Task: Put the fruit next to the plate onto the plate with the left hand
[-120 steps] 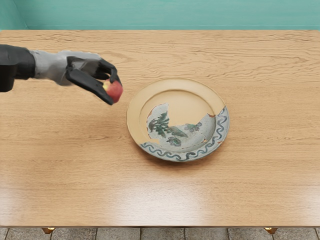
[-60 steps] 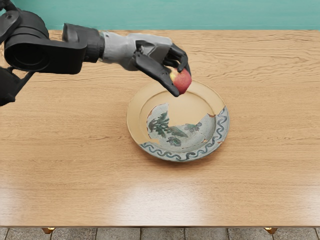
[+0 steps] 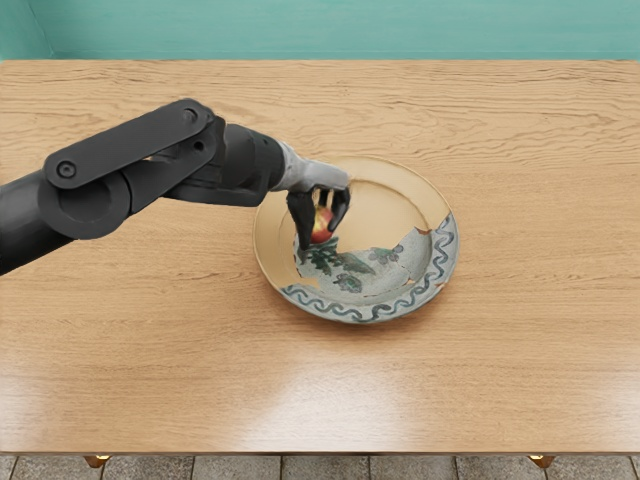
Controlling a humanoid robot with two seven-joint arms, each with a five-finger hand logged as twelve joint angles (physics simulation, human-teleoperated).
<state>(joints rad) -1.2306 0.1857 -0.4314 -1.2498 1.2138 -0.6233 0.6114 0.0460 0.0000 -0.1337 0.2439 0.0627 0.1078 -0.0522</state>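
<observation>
The one hand in view, the left hand (image 3: 318,203), hangs over the inner part of the plate with its dark fingers (image 3: 300,224) pointing down and closed around a single small red fruit (image 3: 322,225), which shows between them. The fruit is held inside the plate's rim, at about nine to ten o'clock from the plate's middle, just above the green leaf pattern. Whether it already touches the plate's surface cannot be told, as the fingers hide its underside. From the hand a grey wrist leads into one thick black arm (image 3: 140,175) that runs off toward eight o'clock and leaves the picture at its left edge. There is one plate (image 3: 390,195), round and tan. It has a pale patch in its lower half and a blue wavy band along its rim from about seven o'clock round to three o'clock. It lies flat a little to the three o'clock side of the middle of the one wooden table (image 3: 520,340). Beyond the table's far edge, at twelve o'clock, stands a teal wall (image 3: 350,28).
</observation>
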